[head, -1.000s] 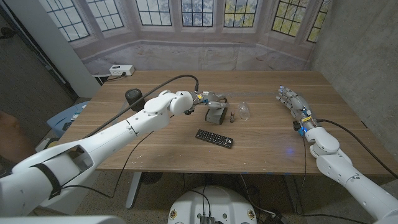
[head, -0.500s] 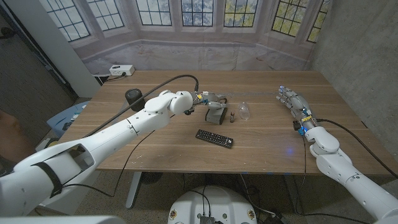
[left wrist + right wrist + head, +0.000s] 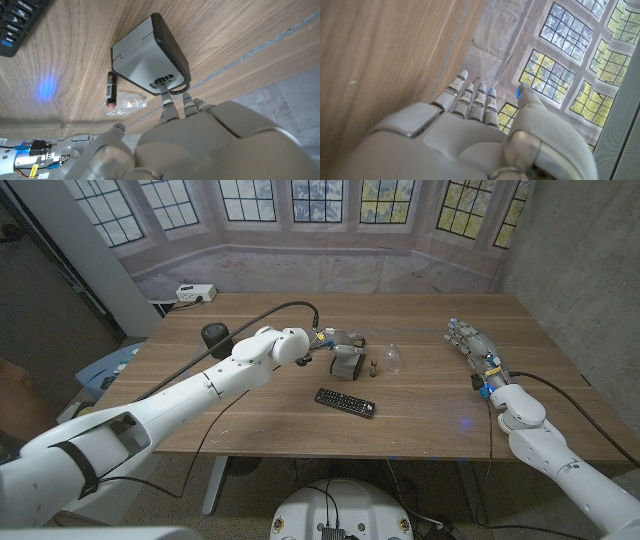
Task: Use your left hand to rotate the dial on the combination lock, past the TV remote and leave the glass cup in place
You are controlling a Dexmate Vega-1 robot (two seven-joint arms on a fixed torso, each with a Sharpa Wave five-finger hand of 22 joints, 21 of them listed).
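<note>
Fingers [image 3: 172, 102] of left hand [image 3: 340, 340] touch combination lock [image 3: 149, 55] — beside TV remote [image 3: 345, 402].

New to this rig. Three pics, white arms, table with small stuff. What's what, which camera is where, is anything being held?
It's a stationary robot with two white arms, each ending in a five-finger hand, and a person steers it remotely.

The wide picture comes from a camera on its head, looking down at the wooden table. The other two come from cameras on the wrists, looking along the palm of each hand, so they appear turned.

On the table: a grey combination lock, a black TV remote in front of it, a small tube and a clear glass cup beside the lock.

The left hand reaches the lock; in the wrist picture its fingertips sit at the lock's dial end. Whether they actually grip it, I can't tell.

The right hand waits off to the side, fingers straight, holding nothing.
</note>
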